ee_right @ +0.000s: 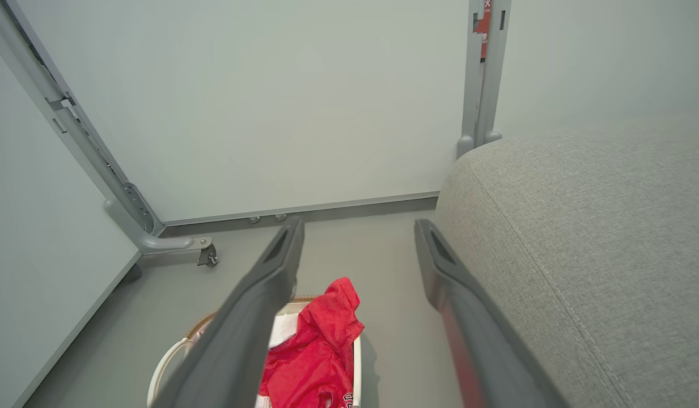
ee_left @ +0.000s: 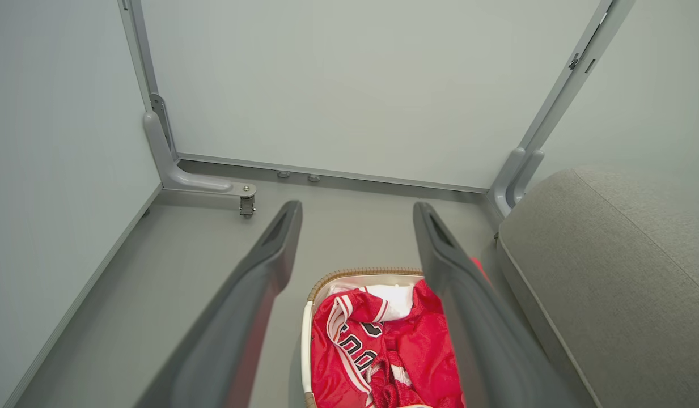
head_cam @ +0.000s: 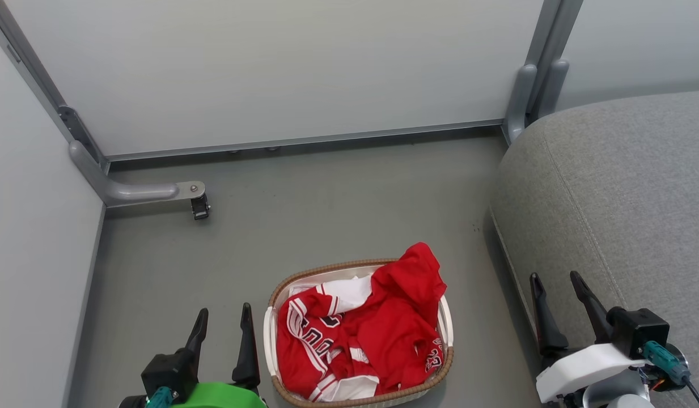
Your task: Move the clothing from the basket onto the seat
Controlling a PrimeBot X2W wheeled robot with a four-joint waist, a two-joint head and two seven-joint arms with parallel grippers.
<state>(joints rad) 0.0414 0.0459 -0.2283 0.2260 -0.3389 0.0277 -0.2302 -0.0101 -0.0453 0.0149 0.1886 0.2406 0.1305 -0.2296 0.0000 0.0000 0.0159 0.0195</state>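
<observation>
Basically pre-grasp: clothing (head_cam: pixel 363 334) sat heaped in the basket (head_cam: pixel 326 268) on the floor (head_cam: pixel 304 198), beside the seat (head_cam: pixel 621 198). Left gripper (head_cam: pixel 224 309) and right gripper (head_cam: pixel 554 275) hung spread, empty. Next move probably needed a reach down to pinch the top garment.

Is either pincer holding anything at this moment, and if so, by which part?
Nothing is held. The left pincer and right pincer both stand open and empty, apart from the clothing, which lies heaped in the basket.
</observation>
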